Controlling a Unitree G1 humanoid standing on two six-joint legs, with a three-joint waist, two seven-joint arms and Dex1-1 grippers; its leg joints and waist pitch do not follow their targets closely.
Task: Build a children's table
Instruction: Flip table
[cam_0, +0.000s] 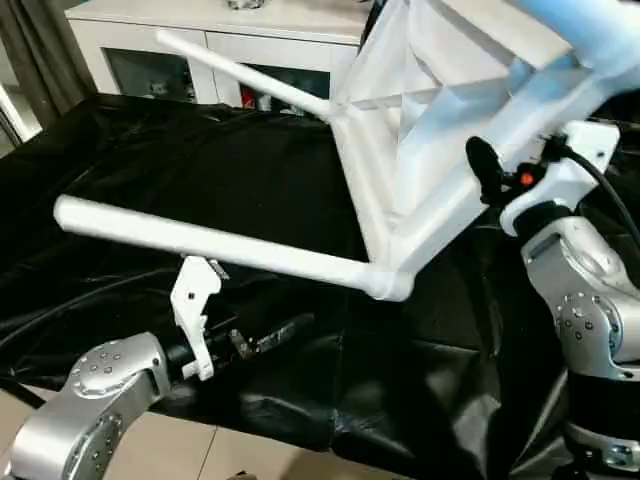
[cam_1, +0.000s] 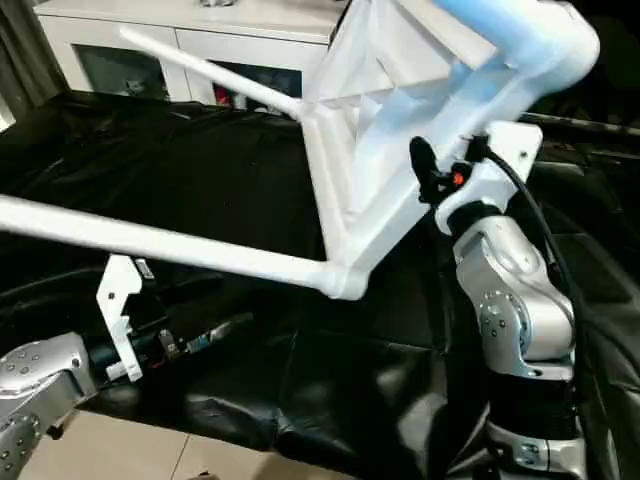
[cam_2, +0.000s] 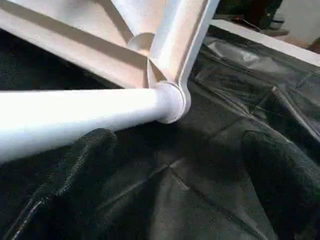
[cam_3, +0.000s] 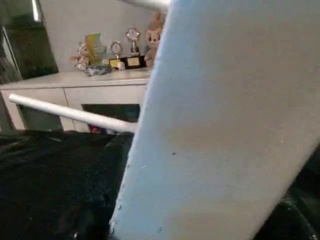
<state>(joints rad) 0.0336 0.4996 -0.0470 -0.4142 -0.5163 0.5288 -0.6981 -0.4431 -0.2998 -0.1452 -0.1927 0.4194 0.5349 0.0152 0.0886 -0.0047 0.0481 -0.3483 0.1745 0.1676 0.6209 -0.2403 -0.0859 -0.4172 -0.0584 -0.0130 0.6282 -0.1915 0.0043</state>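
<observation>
At seven o'clock of the head view, low over the black cloth (cam_0: 120, 150): left gripper (cam_0: 262, 338), jaws spread wide, nothing between them, lying just beneath the near leg (cam_0: 200, 240) without touching it. Probably waiting there to catch or steady this leg while the other arm turns the piece.

Toward the centre: near leg running from nine o'clock to the corner socket (cam_0: 390, 282), already plugged in. Far leg (cam_0: 240, 72) likewise seated, pointing to eleven o'clock, in front of a white cabinet (cam_0: 200, 30).

From the centre up to one o'clock: tabletop (cam_0: 440, 90), tipped up on edge, ribbed underside turned to the camera, lower corner at or just over the cloth; cannot tell which. Tilted so, presumably, to bring the remaining sockets within reach.

At three o'clock: right gripper (cam_0: 490, 178), closed on the tabletop's rim, one black finger visible against the white edge. Carrying the tilt alone, by the look of it.

At one o'clock, very close: another white tube (cam_1: 520, 40), likely a third leg.
</observation>
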